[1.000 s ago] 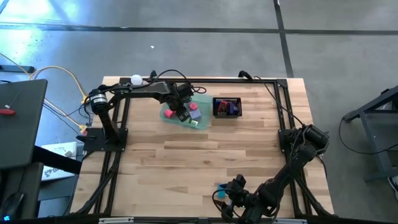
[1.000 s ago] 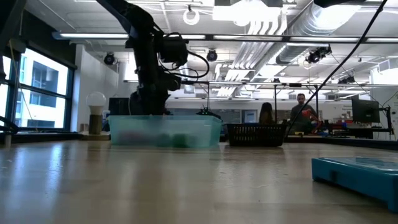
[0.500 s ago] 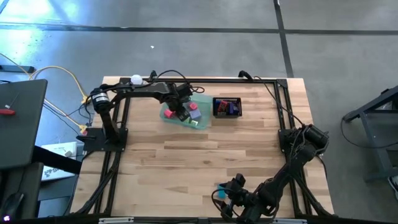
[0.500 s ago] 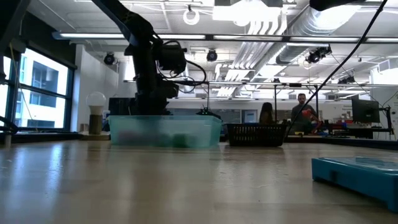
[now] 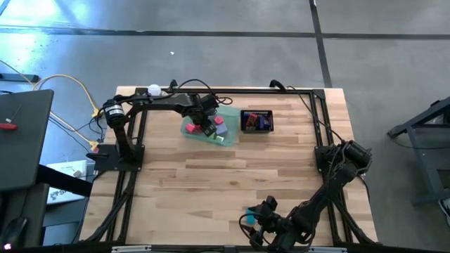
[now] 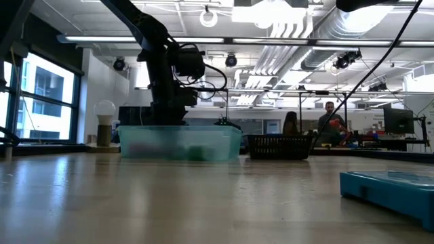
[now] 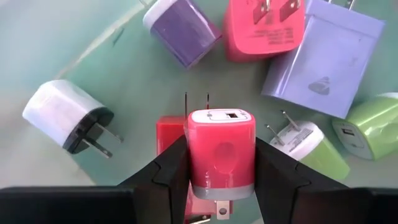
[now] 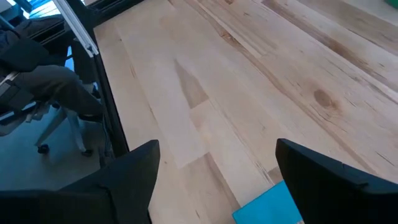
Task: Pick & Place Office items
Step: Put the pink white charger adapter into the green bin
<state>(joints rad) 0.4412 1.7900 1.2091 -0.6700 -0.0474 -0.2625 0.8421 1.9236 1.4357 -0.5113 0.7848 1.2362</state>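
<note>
High view gives me the table point(image 5: 232, 176), then the green tray point(image 5: 228, 116) at its far side, just beside the black basket point(image 5: 256, 121). My left gripper point(image 7: 221, 163) is over the tray, pinching a pink charger point(image 7: 221, 149). Other chargers lie beneath. My right gripper point(image 8: 214, 180) waits spread at the near edge.

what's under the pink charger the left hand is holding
Under the pink charger, clamped in the left hand, a red charger lies on the green tray. Most of it is hidden by the charger and fingers.
</note>
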